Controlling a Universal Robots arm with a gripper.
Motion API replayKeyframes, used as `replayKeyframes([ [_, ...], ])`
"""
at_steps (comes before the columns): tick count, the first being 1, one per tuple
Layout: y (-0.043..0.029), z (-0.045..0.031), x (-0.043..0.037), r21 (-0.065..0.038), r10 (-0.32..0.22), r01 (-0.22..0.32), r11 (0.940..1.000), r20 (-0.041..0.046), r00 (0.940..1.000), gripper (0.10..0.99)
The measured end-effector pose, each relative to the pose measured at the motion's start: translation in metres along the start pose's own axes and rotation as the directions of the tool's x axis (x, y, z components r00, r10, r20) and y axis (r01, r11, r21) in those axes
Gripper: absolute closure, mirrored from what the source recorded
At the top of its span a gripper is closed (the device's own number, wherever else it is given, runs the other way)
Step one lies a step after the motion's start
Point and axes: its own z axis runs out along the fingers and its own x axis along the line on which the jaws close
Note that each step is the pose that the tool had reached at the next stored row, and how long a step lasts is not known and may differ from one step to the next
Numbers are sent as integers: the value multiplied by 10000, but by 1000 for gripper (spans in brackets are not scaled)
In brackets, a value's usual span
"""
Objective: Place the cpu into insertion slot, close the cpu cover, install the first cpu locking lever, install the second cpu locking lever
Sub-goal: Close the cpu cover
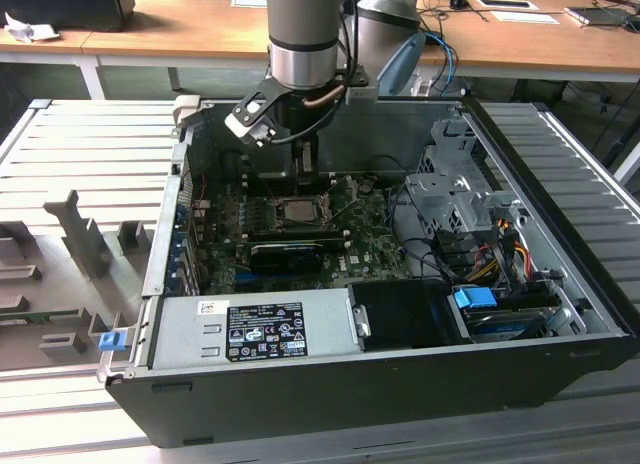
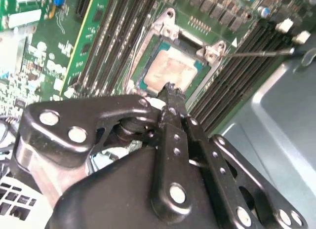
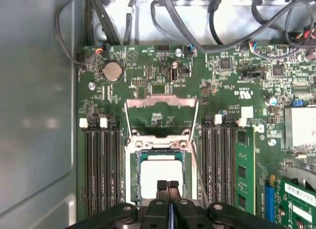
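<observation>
Gripper [image 3: 168, 183] sits low inside the open computer case [image 1: 350, 399], its two fingertips pressed together with nothing visible between them (clenched, empty as far as I can judge). The tips hover at or on one edge of the cpu [image 3: 160, 175]; contact cannot be confirmed from either wrist view. The cpu lies flat in the insertion slot [image 3: 132, 179], pale top up, apparently square to the frame, and in the second wrist view its beige face [image 2: 173, 71] shows just beyond the fingertip. The cpu cover [image 3: 160, 100] stands flipped open at the slot's far side, the green motherboard [image 3: 148, 66] visible through its window, so the cover is not yet closed. One locking lever [image 3: 197, 170], a thin wire, runs alongside the slot between it and the memory slots [image 3: 219, 170], unlatched. Judged progress: placement looks done; cover and both levers remain. Risks from here: if the chip is not fully seated, a corner riding on the frame, any downward load could bend the contacts beneath. Closed tips dragging sideways across the top could shift the chip out of register. The free lever lies near the fingers, and snagging it could spring it against the board or the neighbouring memory slots. A cover dropped with the lever underneath would not lie flat.
</observation>
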Motion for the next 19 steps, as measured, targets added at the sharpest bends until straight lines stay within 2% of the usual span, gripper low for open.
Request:
replayKeyframes([
  [2, 25, -15, 0, 17, -1, 1, 10000, 3, 10000, 980],
  [3, 26, -47, 0, 17, 1, -1, 10000, 1, 10000, 980],
  [4, 30, -120, 0, 16, 2, -2, 10000, 1, 10000, 980],
  [5, 66, -161, 2, 16, 0, 0, 10000, -3, 10000, 980],
  [6, 139, -158, 2, 24, -2, 2, 10000, -1, 10000, 980],
  [9, 286, -152, 4, 37, 2, -2, 10000, -15, 10000, 980],
  [15, 493, -129, 37, 46, -350, 351, 9994, -35, 9994, 980],
  [17, 540, -124, 39, 48, -555, 555, 9984, -42, 9985, 980],
  [18, 667, -107, 52, 47, -733, 733, 9973, -52, 9973, 980],
  [19, 827, -91, 61, 47, -735, 735, 9973, -54, 9973, 980],
])
